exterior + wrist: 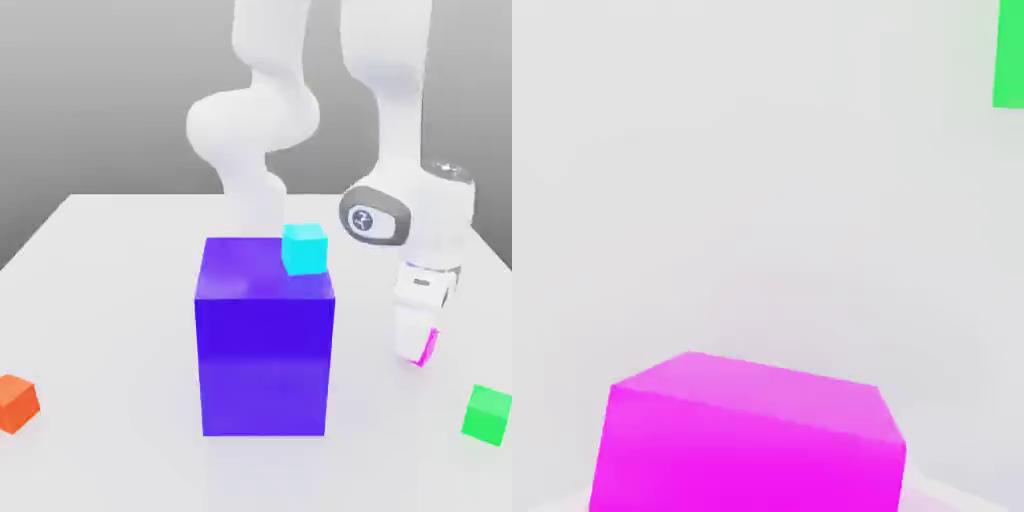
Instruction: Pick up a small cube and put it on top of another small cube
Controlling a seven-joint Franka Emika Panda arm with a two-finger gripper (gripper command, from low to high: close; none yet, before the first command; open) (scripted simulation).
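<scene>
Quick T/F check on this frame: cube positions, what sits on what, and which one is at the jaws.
1. The cyan cube sits on top of the big blue block. True.
2. The gripper is at the orange cube. False: a magenta cube is between its jaws; the orange one lies alone far on the exterior view's left.
3. The green cube rests on the table. True.
4. The green cube is stacked on the magenta cube. False: they are apart.
5. The blue block is larger than the other cubes. True.
</scene>
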